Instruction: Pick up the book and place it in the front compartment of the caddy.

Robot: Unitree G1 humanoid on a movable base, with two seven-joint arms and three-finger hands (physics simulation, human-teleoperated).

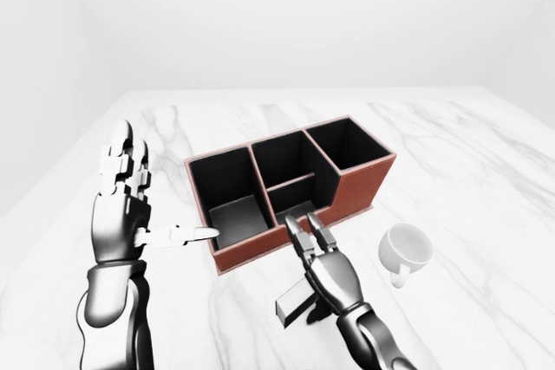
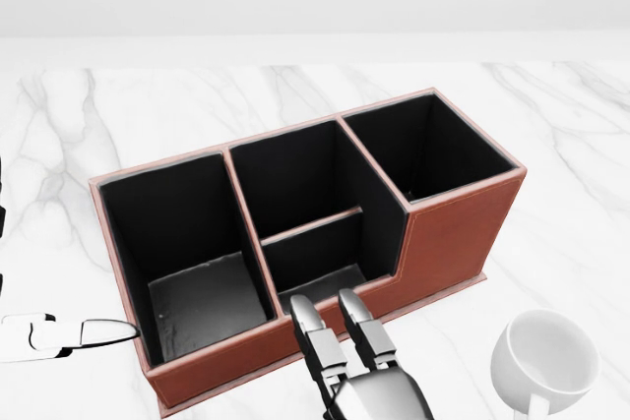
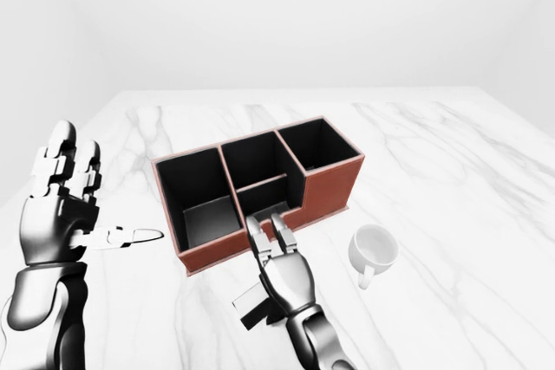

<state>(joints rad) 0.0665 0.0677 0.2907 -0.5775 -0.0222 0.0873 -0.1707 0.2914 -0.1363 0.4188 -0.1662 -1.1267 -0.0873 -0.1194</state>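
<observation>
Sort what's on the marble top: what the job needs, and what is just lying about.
Needed: the book by the open right hand; the caddy, all compartments empty.
Lying about: the white mug. The left hand is raised, open, holding nothing.

Left hand [image 1: 121, 205] raised upright at the left of the left-eye view, palm turned inward, fingers [image 1: 121, 158] straight up, thumb stretched out sideways toward the right; nothing between them. Forearm standing near vertical below. Right hand [image 1: 325, 270] low at the bottom centre, two fingers [image 1: 308, 236] pointing up the picture and spread slightly, not closed on the white flat book [image 1: 295, 302] beside the palm, forearm running off the lower edge.
</observation>
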